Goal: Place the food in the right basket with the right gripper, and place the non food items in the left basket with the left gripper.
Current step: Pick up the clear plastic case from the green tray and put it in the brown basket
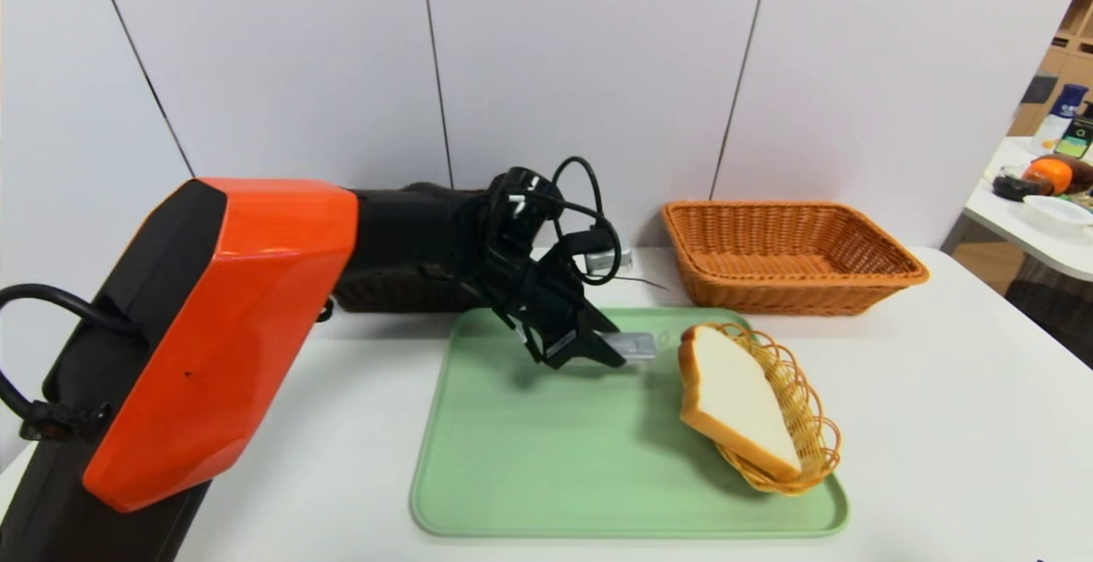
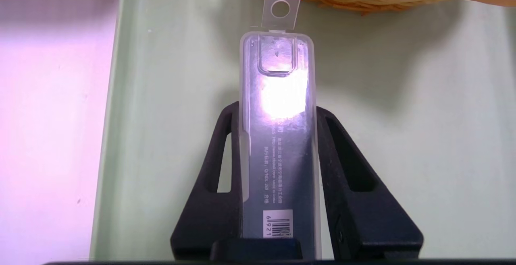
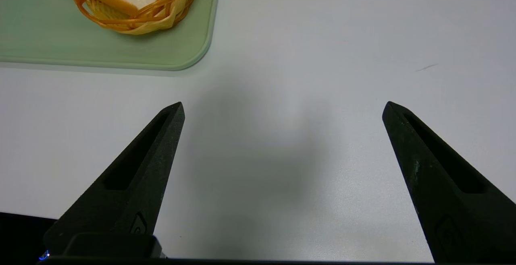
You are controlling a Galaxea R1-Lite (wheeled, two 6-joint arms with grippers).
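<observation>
Grey case (image 2: pixel 278 144) clamped in the left gripper (image 1: pixel 619 350) above the green tray (image 1: pixel 546 477).

In the head view the case is seen only as a short grey end past the claw, over the tray's far edge; the barcode label (image 2: pixel 277 224), the printed text and the clear hang tab are shown by the left wrist view alone. The bread slice (image 1: pixel 739 395) is seen lying in the small oval wicker dish (image 1: pixel 803 425) at the tray's right edge. The orange basket (image 1: pixel 790 254) stands at the worktop's far edge; the dark basket (image 1: pixel 393 293) is largely hidden behind the left arm. The right gripper (image 3: pixel 283 110), absent from the head view, is shown by its own wrist view spread wide over bare worktop (image 3: pixel 322 55) beside a tray corner.
</observation>
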